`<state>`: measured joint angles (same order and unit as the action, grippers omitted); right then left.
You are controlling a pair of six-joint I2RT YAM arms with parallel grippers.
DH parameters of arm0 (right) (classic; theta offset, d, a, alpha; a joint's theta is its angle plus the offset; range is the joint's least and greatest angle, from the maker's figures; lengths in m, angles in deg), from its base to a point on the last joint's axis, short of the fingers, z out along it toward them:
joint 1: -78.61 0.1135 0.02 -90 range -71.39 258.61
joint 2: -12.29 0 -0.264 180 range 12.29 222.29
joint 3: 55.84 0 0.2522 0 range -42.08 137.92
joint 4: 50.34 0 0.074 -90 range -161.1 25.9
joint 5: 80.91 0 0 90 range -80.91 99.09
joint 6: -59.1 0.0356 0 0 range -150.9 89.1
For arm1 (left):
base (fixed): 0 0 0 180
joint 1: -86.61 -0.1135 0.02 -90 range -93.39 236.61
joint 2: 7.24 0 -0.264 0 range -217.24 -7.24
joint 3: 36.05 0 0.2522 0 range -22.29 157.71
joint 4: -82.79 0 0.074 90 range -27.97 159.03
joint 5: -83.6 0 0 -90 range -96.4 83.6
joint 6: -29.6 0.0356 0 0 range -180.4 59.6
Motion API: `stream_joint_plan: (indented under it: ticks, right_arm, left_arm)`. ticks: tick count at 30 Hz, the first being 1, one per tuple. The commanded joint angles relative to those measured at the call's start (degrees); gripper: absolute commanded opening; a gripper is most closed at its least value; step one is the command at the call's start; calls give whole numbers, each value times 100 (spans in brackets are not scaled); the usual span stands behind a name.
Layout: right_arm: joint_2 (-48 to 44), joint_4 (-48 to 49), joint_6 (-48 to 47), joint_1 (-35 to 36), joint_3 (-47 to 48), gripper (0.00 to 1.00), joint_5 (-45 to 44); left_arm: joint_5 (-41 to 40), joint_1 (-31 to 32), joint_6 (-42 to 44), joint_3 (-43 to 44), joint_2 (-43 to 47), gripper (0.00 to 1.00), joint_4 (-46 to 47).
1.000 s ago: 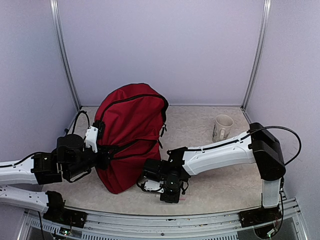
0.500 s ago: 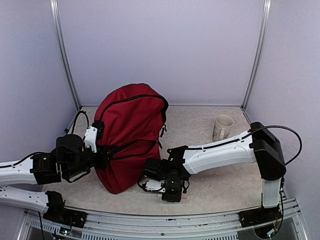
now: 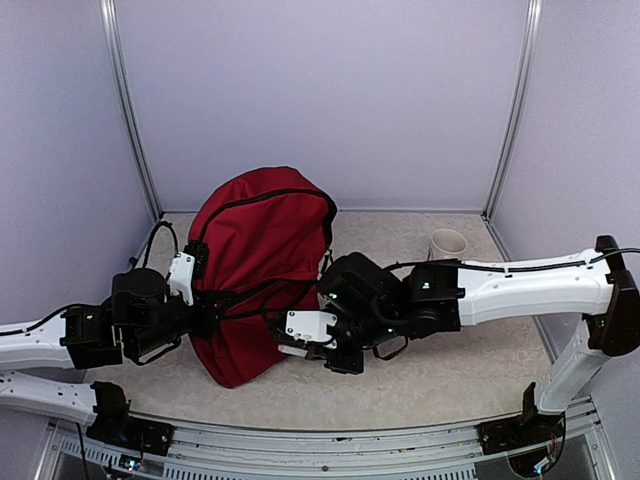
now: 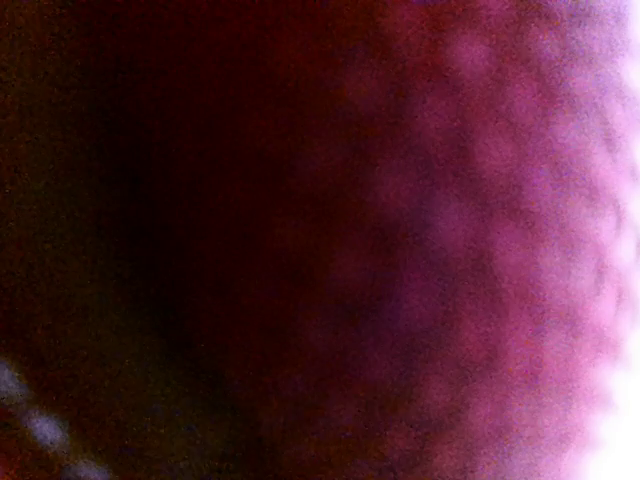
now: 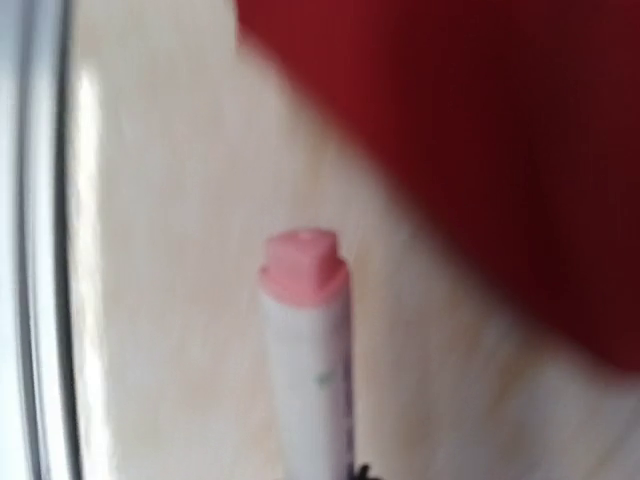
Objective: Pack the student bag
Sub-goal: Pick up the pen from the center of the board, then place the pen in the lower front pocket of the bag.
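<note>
The student bag, dark red with black zips, stands upright at the middle left of the beige table. My left gripper presses into its left side, where the black zip edge of the open pocket runs from the jaws across the fabric. Blurred red cloth fills the left wrist view, hiding the fingers. My right gripper hovers by the bag's lower right side, shut on a white marker with a pink cap. The marker points out ahead of the jaws over the table, with the bag just beyond it.
A cream mug stands at the back right, partly behind my right forearm. A metal rail borders the table's near edge. Purple walls close in the back and both sides.
My right arm has risen from the table's front, stretched out and swung toward the bag with the marker in its jaws. The left arm and the bag have not moved.
</note>
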<state>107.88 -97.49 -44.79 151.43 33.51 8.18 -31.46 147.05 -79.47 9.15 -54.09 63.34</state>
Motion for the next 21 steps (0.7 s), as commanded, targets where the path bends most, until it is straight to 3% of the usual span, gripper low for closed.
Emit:
stream_joint_plan:
  ticks: [1,7,14,21]
  right_arm:
    - [-629,2884,-1148,-225,-639,0,831]
    - [-243,5446,-1820,-879,-919,0,2056]
    - [852,5365,-2396,-1470,-172,0,2641]
    - [846,5103,-3279,-1708,-528,0,2411]
  left_arm:
    - [64,-24,-27,166,113,18,330]
    - [87,-26,-68,205,87,18,291]
    - [182,-15,14,231,99,18,245]
    - [170,-24,69,235,64,18,287]
